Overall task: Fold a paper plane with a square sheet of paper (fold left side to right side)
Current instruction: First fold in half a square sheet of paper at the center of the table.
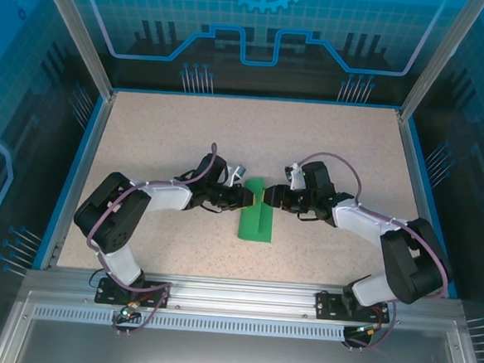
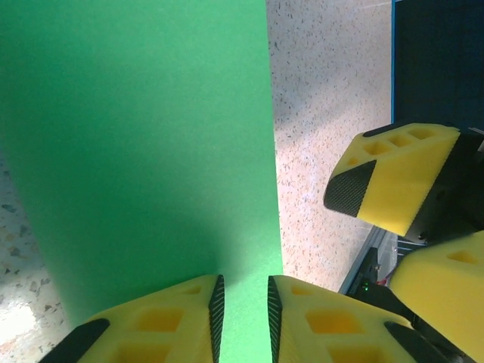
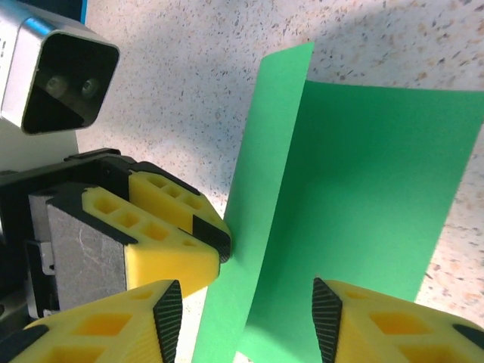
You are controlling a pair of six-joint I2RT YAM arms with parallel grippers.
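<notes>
The square sheet of paper (image 1: 256, 221) is bright green and lies at the table's middle, half folded. Its left flap (image 3: 261, 174) stands up from the crease over the flat half (image 3: 378, 174). My left gripper (image 1: 246, 198) (image 2: 243, 306) is pushed up against the flap's outer face, the jaws a narrow gap apart with green paper (image 2: 144, 151) behind them and nothing between them. One of its yellow fingers (image 3: 178, 227) touches the flap. My right gripper (image 1: 267, 198) (image 3: 247, 314) faces it, open wide, its jaws straddling the flap's near end without touching it.
The speckled tabletop (image 1: 162, 134) has blue walls on three sides and a metal rail (image 1: 234, 293) along the near edge. The left arm's wrist camera housing (image 3: 57, 72) hangs close to the paper. The right gripper's yellow fingers (image 2: 393, 178) sit on either side of the standing flap.
</notes>
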